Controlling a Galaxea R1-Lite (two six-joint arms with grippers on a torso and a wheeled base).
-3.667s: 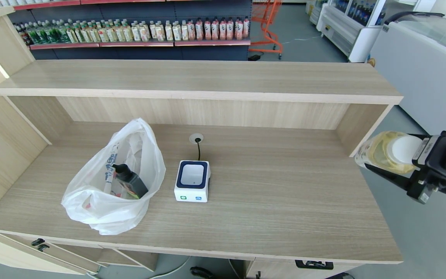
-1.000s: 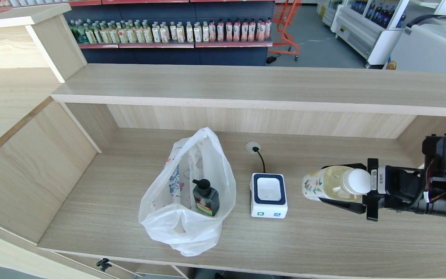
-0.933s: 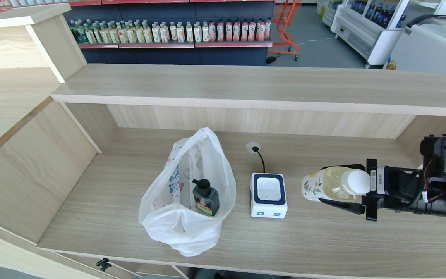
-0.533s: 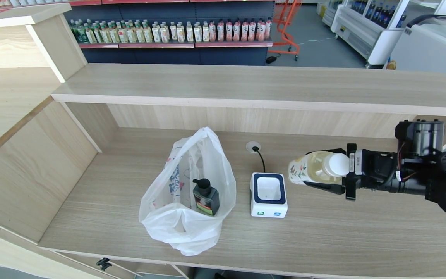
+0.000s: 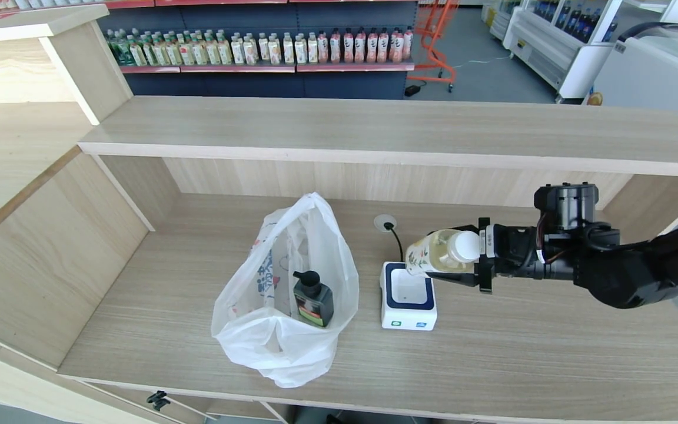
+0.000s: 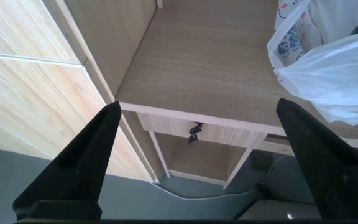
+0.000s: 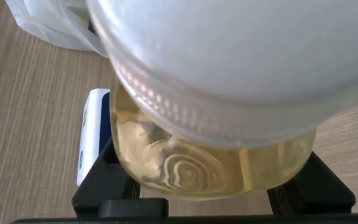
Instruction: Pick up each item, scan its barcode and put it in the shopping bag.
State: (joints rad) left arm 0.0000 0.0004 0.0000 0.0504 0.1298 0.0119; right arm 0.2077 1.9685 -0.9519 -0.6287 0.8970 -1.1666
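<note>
Your right arm reaches in from the right side, forearm about level above the surface (image 5: 492,353). The right jaws are clamped on the drink bottle (image 5: 436,252), which lies on its side in them with the white cap toward the wrist and the base toward the bag. It hangs just over the far right edge of the scanner (image 5: 408,294), not touching it. The left jaws are spread wide with nothing between them, above the surface's near edge beside the shopping bag (image 6: 334,68).

You have one drink bottle, one scanner and one shopping bag (image 5: 283,294), with one dark pump bottle (image 5: 312,300) upright inside the bag.
</note>
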